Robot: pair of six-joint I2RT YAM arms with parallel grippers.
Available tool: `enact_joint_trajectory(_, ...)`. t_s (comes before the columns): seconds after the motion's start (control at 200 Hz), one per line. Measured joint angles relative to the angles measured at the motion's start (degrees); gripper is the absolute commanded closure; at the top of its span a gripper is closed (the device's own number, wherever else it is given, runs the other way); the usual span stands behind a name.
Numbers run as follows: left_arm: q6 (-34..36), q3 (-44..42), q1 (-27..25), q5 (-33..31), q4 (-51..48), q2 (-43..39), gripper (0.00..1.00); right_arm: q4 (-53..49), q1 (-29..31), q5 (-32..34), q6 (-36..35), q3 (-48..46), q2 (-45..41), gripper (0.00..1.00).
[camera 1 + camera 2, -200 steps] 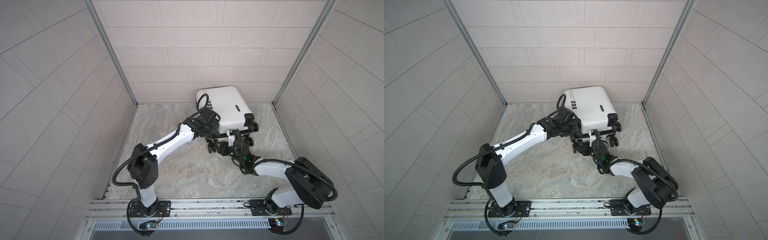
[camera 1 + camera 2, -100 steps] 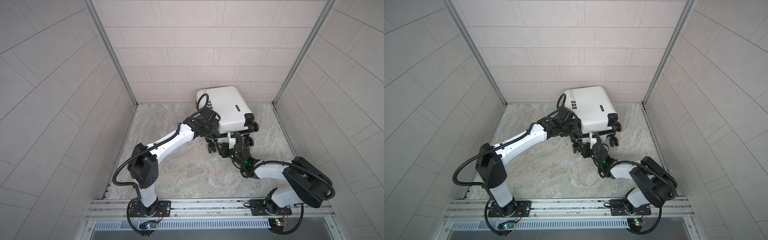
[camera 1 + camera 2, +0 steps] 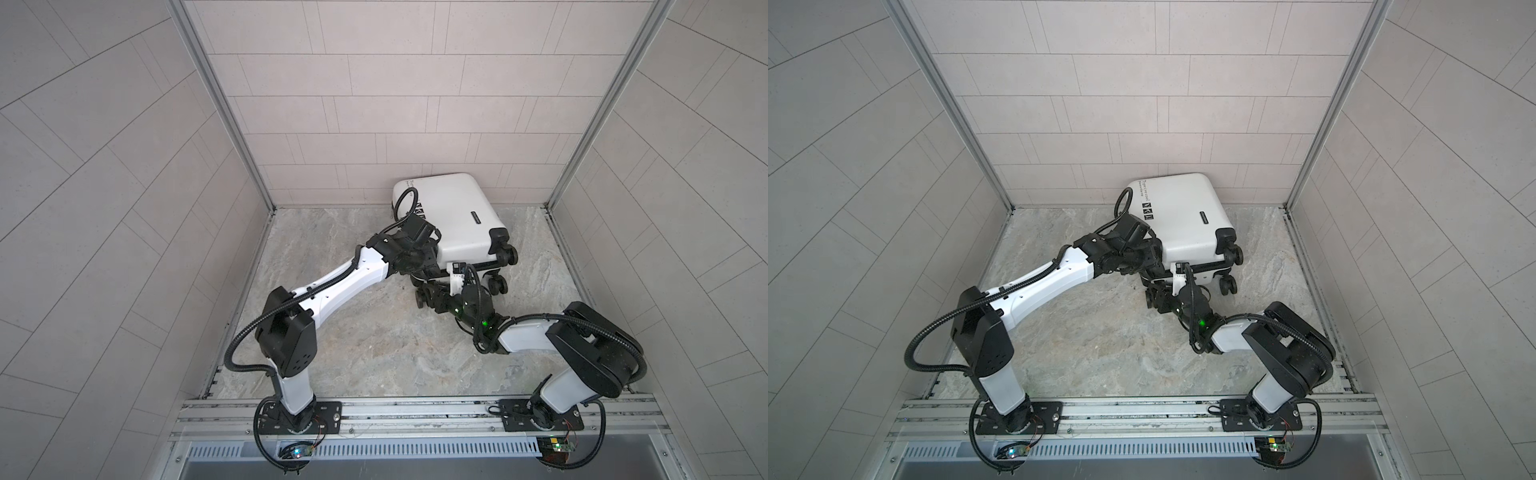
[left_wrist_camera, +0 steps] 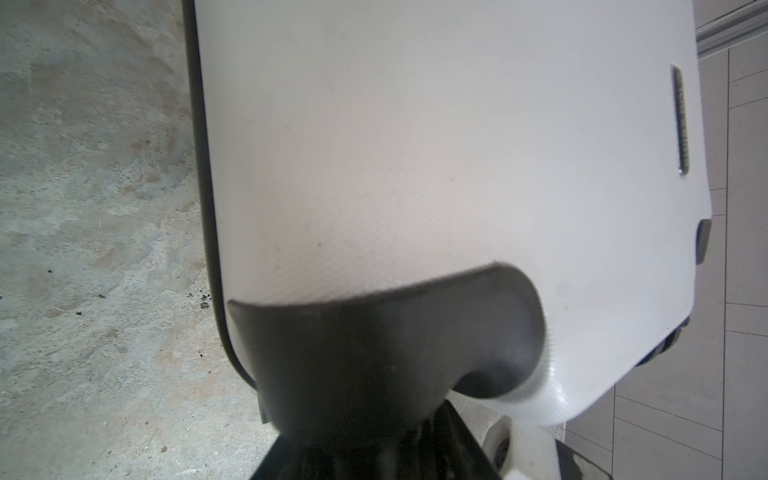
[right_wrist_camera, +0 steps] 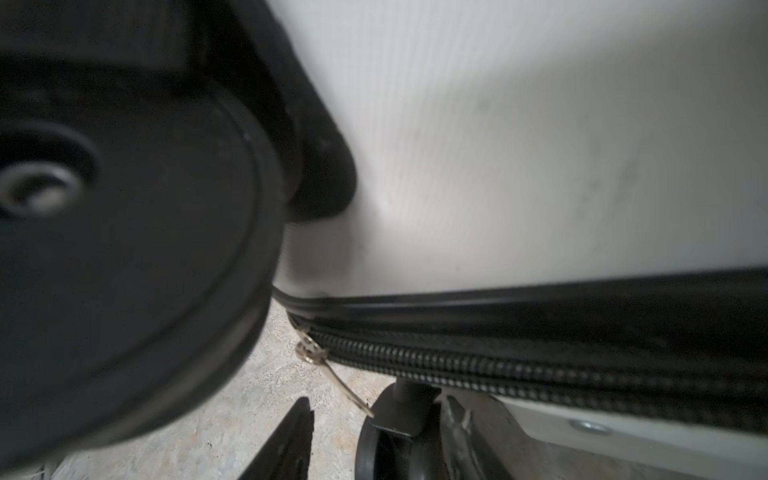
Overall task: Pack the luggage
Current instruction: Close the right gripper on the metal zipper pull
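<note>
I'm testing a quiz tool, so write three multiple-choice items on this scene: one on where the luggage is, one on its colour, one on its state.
1. Where is the luggage?
A. beside the back wall
B. at the front edge
C. in the left corner

2. Its shell is:
A. red
B. blue
C. white

3. The luggage is:
A. standing upright
B. lying down, printed squares up
C. hanging in the air

Answers:
1 A: both top views show it at the far end of the floor.
2 C: the shell is white in every view.
3 B: the printed squares face upward.
</note>
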Motion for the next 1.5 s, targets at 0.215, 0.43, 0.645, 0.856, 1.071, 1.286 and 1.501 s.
enact_joint_trajectory(0.215, 0.00, 0.00, 0.00, 0.00, -0.02, 0.00, 1.00, 2.62, 0.13, -0.24, 1.18, 1.11, 3.10, 0.53)
enact_joint_trajectory(0.43, -0.02, 0.00, 0.00, 0.00, -0.04, 0.00, 1.00, 4.37, 0.13, 0.09, 2.89, 1.31, 4.35, 0.60)
enact_joint_trajectory(0.645, 0.02, 0.00, 0.02, -0.24, -0.13, 0.00, 1.00, 5.20, 0.26, 0.13, 4.28, 2.64, 6.51, 0.71)
enact_joint_trajectory(0.856, 0.04, 0.02, 0.02, -0.42, -0.17, 0.00, 1.00, 4.96, 0.52, -0.31, 5.03, 2.73, 6.51, 0.86)
enact_joint_trajectory(1.071, 0.07, 0.11, 0.02, -0.44, -0.31, 0.00, 1.00, 6.19, 1.22, -2.08, 5.11, 2.95, 6.47, 0.97)
enact_joint_trajectory(1.286, 0.07, 0.13, 0.02, -0.48, -0.31, 0.00, 1.00, 5.81, 1.22, -2.16, 5.25, 2.91, 6.03, 1.00)
enact_joint_trajectory(1.501, 0.02, 0.11, 0.04, -0.46, -0.22, 0.00, 1.00, 0.63, 1.25, -0.66, 4.70, 1.77, 1.33, 1.00)
